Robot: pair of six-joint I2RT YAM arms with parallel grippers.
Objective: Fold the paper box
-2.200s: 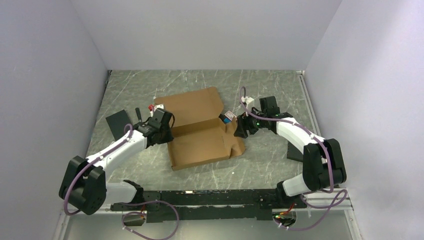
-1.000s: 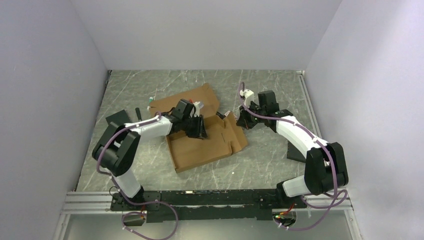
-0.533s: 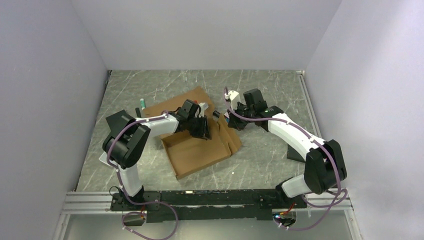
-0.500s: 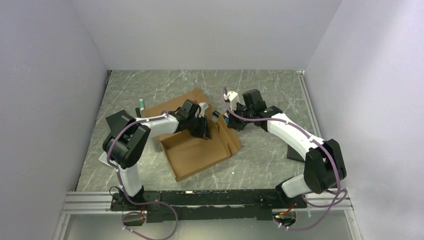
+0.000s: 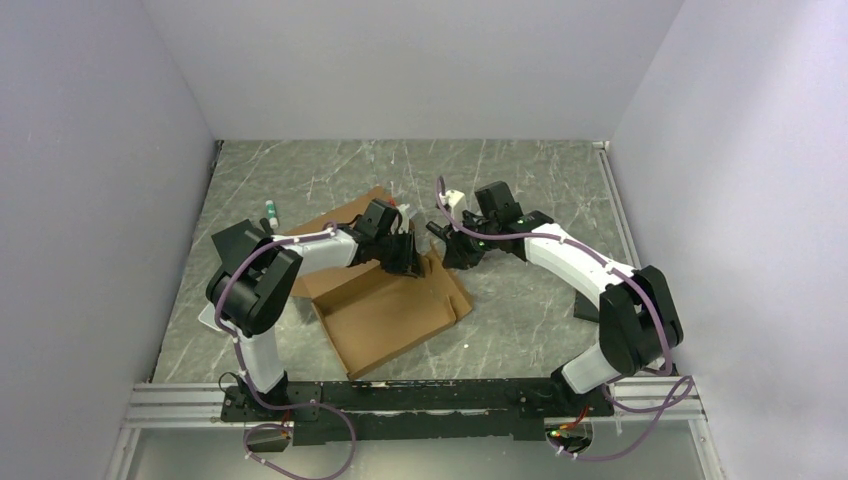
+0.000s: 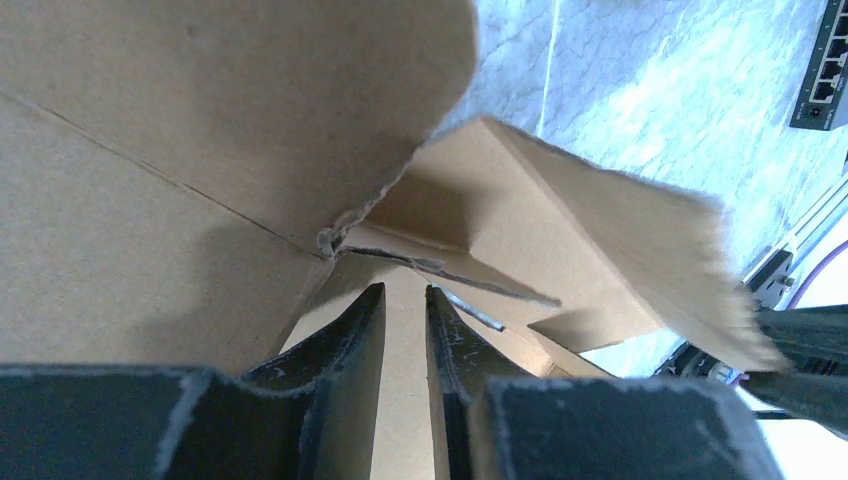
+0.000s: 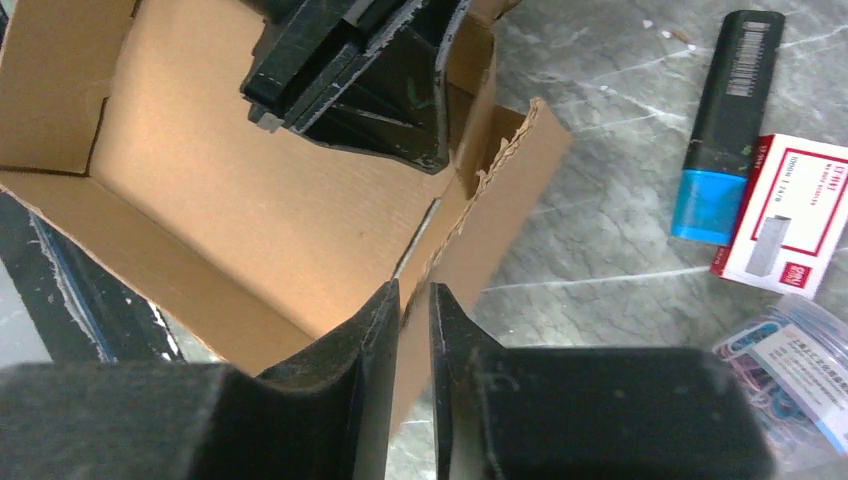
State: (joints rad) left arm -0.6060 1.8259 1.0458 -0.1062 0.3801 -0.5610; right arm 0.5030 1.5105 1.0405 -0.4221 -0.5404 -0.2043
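Since half a second ago, the paper box (image 5: 385, 315) has turned and slid a little toward the left and near side of the table (image 5: 520, 300); its right corner lies closer in than it did. The rear lid panel (image 5: 340, 215) still lies folded back behind the left arm. The right arm reaches further left than before, bringing the right claw (image 7: 412, 290) up to the box's right end.

Right claw: the jaws were together and now stand slightly apart, with the edge of the upright end flap (image 7: 510, 190) running toward the gap. No clamp on it is visible.

Left claw (image 6: 405, 295): it sits inside the box at a back corner, fingers a narrow gap apart, cardboard showing through the gap. Whether it pinches a wall or only presses the crease cannot be told.

Reading: the box is half-formed. The base rests on the table, one side wall (image 7: 150, 270) is up, and the right end is not tucked. Judged step in hand: the right claw opens to take the end flap while the left braces the corner. Risk: the box slides again instead of folding.
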